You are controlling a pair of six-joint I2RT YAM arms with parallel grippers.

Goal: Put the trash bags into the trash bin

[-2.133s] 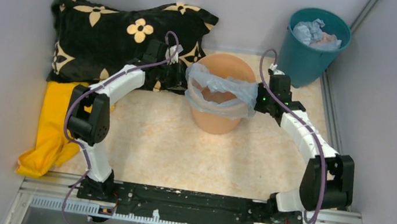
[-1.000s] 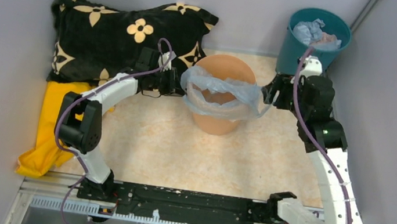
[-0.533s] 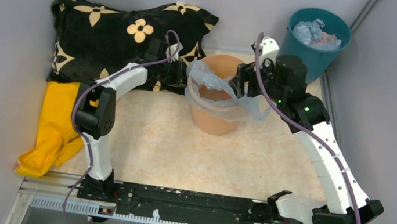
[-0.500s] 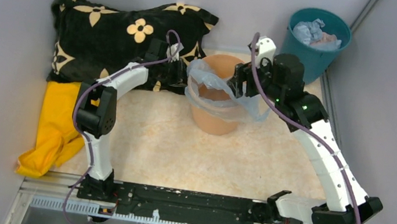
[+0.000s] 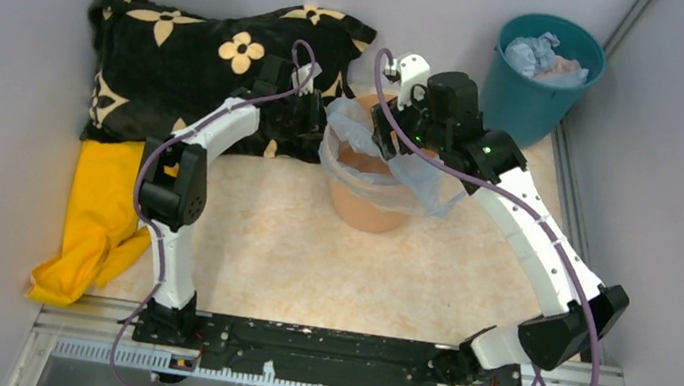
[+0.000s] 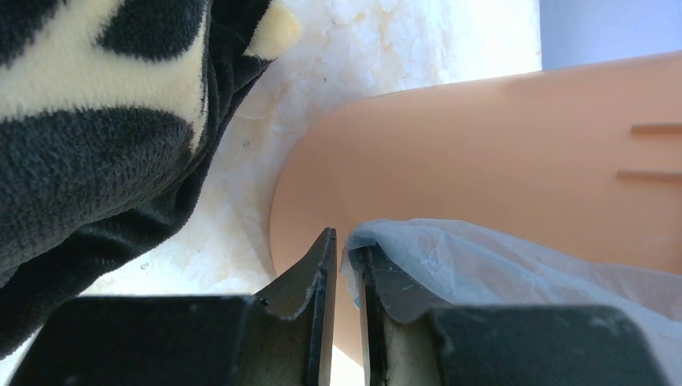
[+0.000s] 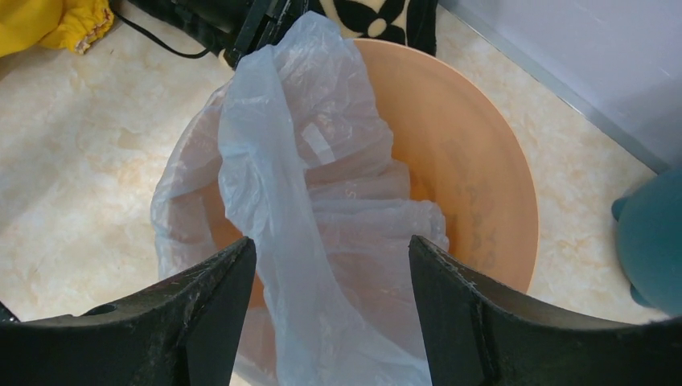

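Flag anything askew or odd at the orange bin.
The trash bag sits lopsided on the trash bin: bunched toward the side where the left gripper pinches its edge, the far rim bare, a loose flap hanging outside on the right-arm side.

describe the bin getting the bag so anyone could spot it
On the beige table, look just right of the black flowered cushion for the trash bin. It is peach-orange with a pale blue trash bag draped over its rim, unlike the dark teal bucket in the far right corner.

The marbled table (image 5: 308, 259) bears the trash bin (image 5: 370, 215), teal bucket (image 5: 521, 115), flowered cushion (image 5: 169, 68) and yellow cloth (image 5: 93, 209).
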